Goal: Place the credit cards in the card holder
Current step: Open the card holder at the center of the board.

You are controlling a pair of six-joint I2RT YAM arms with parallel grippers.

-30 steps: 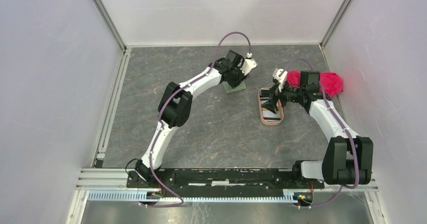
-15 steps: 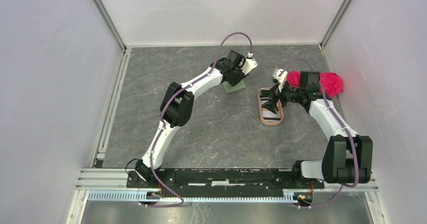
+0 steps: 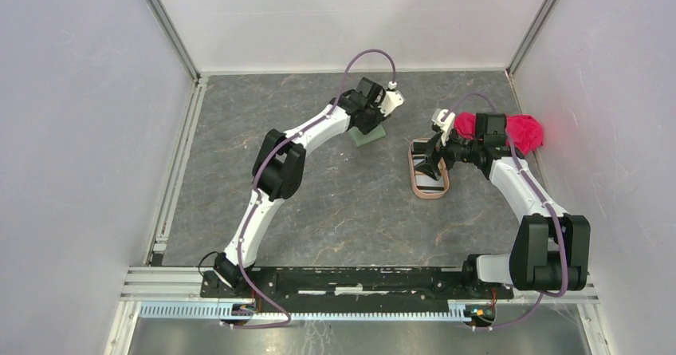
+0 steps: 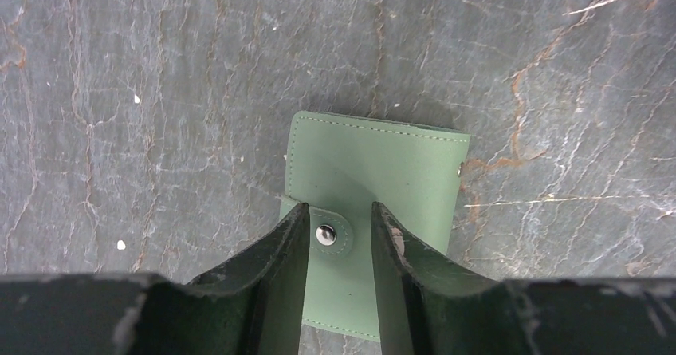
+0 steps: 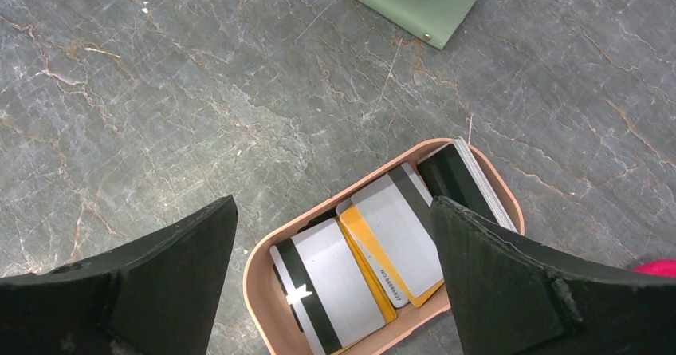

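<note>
While the wallet is snapped shut and no card has left its tray, progress: judged to be at the very start.
card holder (image 4: pixel 375 179): flat on the grey table (image 4: pixel 159 92), closed, directly under the left jaws and reaching out beyond their tips.
snap tab (image 4: pixel 327 234): buttoned down, lying between the left jaws, closer to one of them.
left gripper (image 4: pixel 340 211): jaws narrow with a visible gap, straddling the tab. I cannot tell whether they touch it, and nothing is lifted.
right gripper (image 5: pixel 333 207): jaws spread wide and empty, hanging above the tray (image 5: pixel 259 271).
credit cards (image 5: pixel 383 235): whitish, yellow-orange and dark ones, overlapping in the tray below and between the right jaws. None is in the holder.
done: no card is seen in or on the holder.
left to do: unsnap the tab and fold the holder open, then pick each card from the tray and slide it into a pocket. That looks like the whole job.
</note>
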